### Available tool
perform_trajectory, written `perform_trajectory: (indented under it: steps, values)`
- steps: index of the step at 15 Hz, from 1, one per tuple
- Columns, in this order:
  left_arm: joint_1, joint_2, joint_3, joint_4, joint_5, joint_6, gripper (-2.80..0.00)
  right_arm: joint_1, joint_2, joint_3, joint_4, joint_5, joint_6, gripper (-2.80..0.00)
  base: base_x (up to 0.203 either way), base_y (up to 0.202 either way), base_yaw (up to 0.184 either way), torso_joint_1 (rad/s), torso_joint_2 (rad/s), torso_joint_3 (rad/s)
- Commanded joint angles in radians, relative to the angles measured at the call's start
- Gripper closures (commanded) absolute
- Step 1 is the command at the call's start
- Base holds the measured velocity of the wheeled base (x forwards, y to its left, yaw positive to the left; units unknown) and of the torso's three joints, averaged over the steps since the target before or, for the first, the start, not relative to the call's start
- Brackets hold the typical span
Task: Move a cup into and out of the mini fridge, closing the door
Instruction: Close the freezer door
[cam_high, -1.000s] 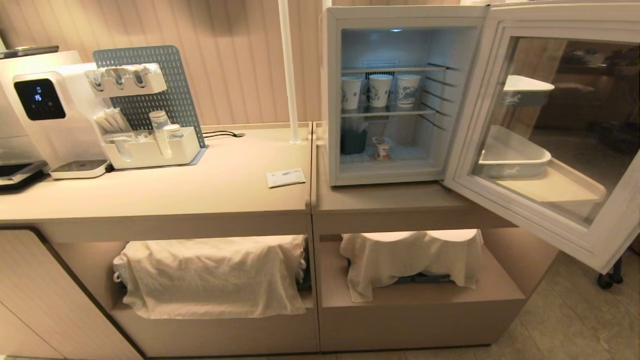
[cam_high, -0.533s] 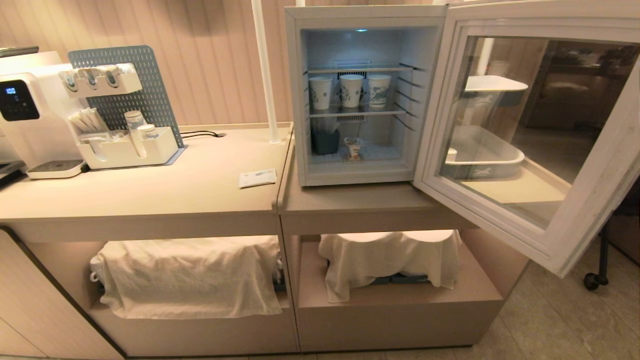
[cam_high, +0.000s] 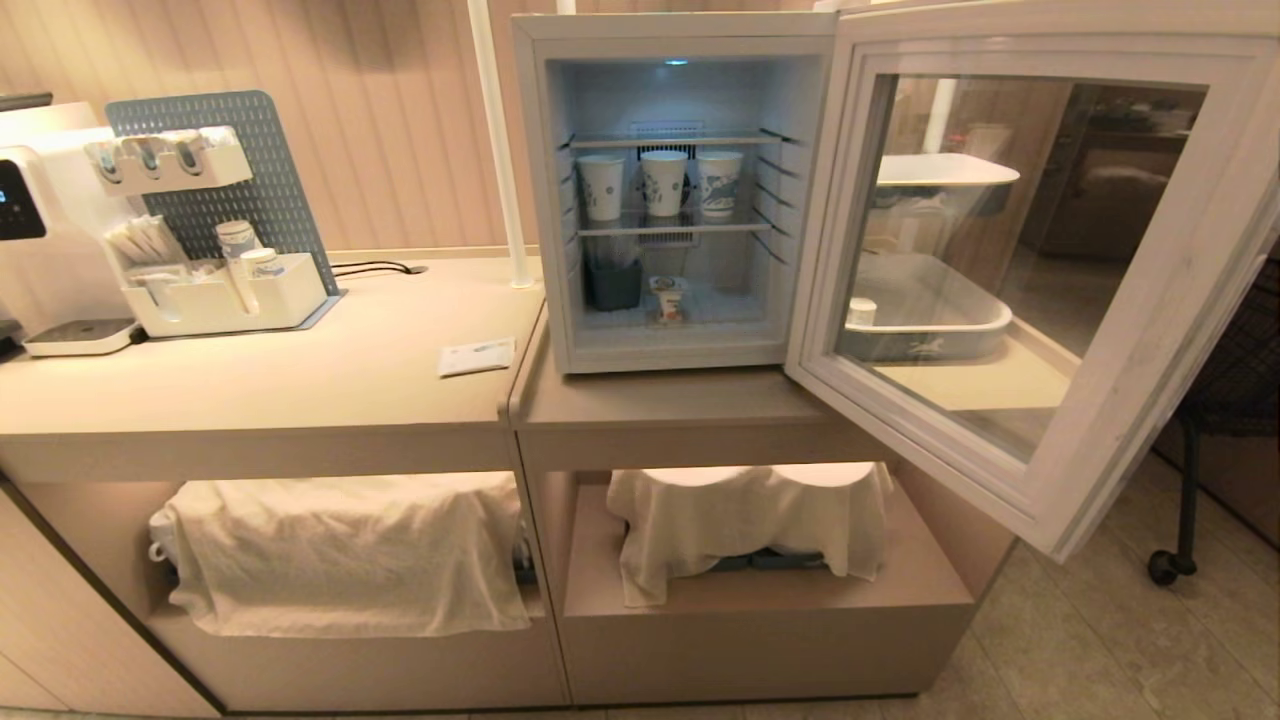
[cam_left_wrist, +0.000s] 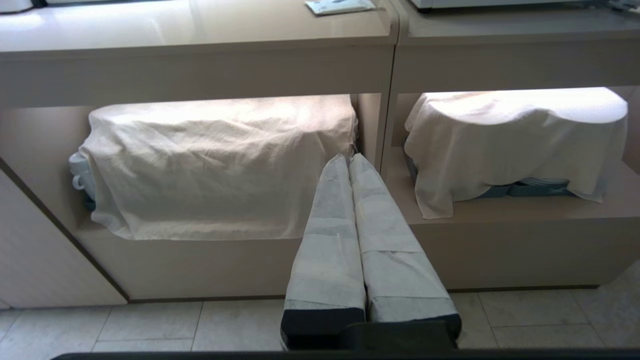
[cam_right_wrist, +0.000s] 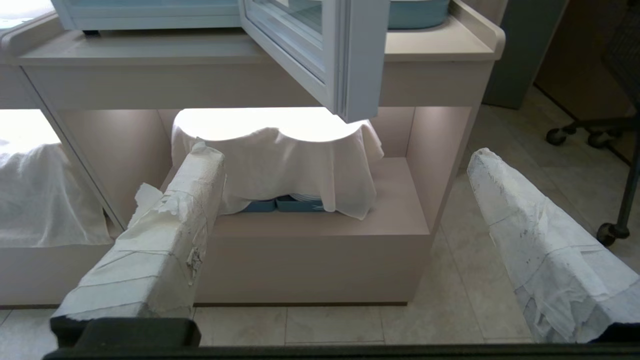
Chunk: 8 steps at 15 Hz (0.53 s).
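The mini fridge (cam_high: 672, 352) stands open on the right counter, lit inside. On its floor, near the front, sits the small white cup (cam_high: 668, 297) with orange marks. The glass door (cam_high: 1135, 320) is swung wide to the right, and its lower corner (cam_right_wrist: 350, 60) hangs over the counter edge in the right wrist view. Neither gripper shows in the head view. My left gripper (cam_left_wrist: 350, 157) is shut with nothing in it, low before the cabinet's lower shelves. The right gripper (cam_right_wrist: 345, 152) is open and empty, below the door corner.
Three tall paper cups (cam_high: 665, 182) stand on the fridge's wire shelf, and a dark container (cam_high: 612, 283) sits beside the cup. A water dispenser (cam_high: 40, 250), an organiser (cam_high: 225, 290) and a card (cam_high: 477, 357) are on the left counter. Cloth-covered stacks (cam_high: 745, 520) fill the lower shelves. A chair caster (cam_high: 1162, 567) is at the right.
The whole scene has slid leftward in the head view, so the camera has moved to the right. The fridge, door and cup keep their places relative to each other.
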Motion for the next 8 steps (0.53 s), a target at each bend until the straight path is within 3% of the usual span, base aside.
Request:
perform_trajectory:
  steps: [1,8]
  values:
    - [0.001,0.0,0.0,0.0,0.001,-0.002,0.0,0.001,0.0,0.012,0.0,0.001,0.0,-2.8,0.0,0.0,0.0,0.0,0.0,0.0]
    - [0.001,0.0,0.0,-0.001,0.001,-0.008,0.0,0.001,0.0,0.012,0.0,0.003,-0.003,-2.8,0.0,0.0,0.0,0.0,0.0,0.0]
